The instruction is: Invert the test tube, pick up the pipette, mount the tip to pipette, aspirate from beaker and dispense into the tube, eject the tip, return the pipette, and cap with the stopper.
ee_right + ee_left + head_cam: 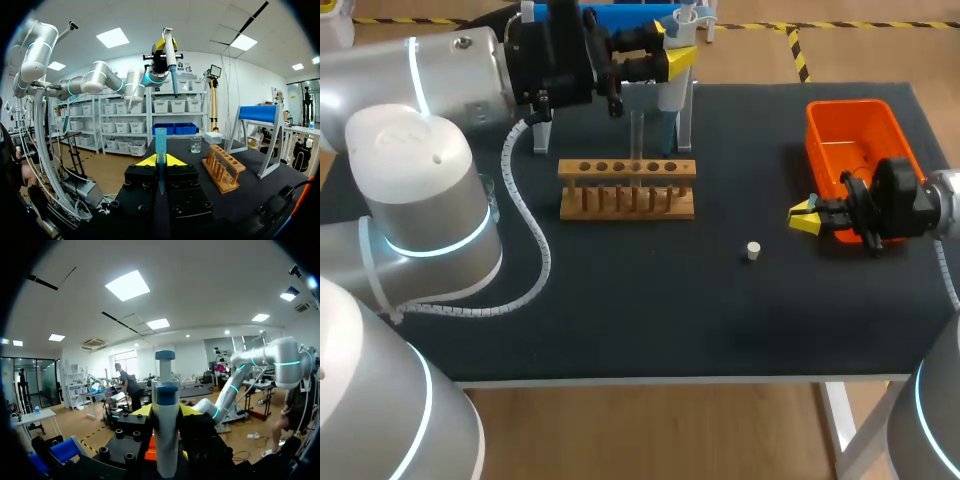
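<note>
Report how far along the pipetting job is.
Done: the test tube stands upright in the rack. In hand: the left gripper holds the pipette aloft, the right gripper the tip, not yet mounted. Left: mounting the tip, aspirating, dispensing, ejecting, returning, capping; the stopper lies loose on the mat.

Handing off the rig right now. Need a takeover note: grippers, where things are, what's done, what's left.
Left gripper: jaws shut on the pipette, held high over the far side of the table.
Right gripper: jaws shut on the blue pipette tip, beside the orange bin.
Stopper lies loose on the mat. The beaker stands past the rack, on its far side from the right gripper.
Done: tube in the rack, pipette and tip in hand. Tip mounted: not yet.
Left: mount tip, aspirate, dispense, eject tip, return pipette, cap.
</note>
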{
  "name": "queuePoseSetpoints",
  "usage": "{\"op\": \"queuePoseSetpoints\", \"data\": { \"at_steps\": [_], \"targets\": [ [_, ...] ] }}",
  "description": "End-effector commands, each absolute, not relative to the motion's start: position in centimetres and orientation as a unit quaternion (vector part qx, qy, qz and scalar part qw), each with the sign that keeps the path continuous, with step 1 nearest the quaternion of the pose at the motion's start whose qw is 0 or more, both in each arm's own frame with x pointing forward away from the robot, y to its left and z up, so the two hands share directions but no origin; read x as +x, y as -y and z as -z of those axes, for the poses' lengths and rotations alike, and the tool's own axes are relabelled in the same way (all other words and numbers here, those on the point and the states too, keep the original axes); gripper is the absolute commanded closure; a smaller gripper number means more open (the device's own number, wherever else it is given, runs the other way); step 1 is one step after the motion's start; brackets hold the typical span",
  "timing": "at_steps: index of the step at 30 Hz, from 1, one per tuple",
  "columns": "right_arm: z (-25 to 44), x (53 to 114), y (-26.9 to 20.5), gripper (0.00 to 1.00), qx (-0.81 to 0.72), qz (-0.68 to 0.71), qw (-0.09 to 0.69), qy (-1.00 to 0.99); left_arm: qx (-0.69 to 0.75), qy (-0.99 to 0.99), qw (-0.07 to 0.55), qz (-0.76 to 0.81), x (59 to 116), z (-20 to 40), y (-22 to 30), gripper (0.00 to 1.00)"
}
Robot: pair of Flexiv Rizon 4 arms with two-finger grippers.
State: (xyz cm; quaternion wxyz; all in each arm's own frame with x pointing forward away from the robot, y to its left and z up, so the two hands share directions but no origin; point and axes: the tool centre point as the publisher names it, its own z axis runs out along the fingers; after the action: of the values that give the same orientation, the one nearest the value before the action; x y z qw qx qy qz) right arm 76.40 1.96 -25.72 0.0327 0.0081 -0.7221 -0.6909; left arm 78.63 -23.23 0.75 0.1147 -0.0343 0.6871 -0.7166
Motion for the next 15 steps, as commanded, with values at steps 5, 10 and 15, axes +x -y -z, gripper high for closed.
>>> {"op": "queuePoseSetpoints", "data": {
  "at_steps": [5, 10, 15],
  "targets": [
    [25.7, 76.4, -1.9, 1.0, 0.008, 0.691, 0.033, 0.722, -0.034, -0.688, 0.114, 0.716, 78.7, -0.8, 23.2, 1.0],
    [25.8, 76.9, -2.9, 1.0, 0.006, 0.68, 0.038, 0.732, -0.034, -0.688, 0.114, 0.716, 78.7, -0.8, 23.2, 1.0],
    [25.8, 78.2, -5.6, 1.0, 0.004, 0.671, 0.042, 0.74, -0.034, -0.688, 0.114, 0.716, 78.7, -0.8, 23.2, 1.0]
  ]
}}
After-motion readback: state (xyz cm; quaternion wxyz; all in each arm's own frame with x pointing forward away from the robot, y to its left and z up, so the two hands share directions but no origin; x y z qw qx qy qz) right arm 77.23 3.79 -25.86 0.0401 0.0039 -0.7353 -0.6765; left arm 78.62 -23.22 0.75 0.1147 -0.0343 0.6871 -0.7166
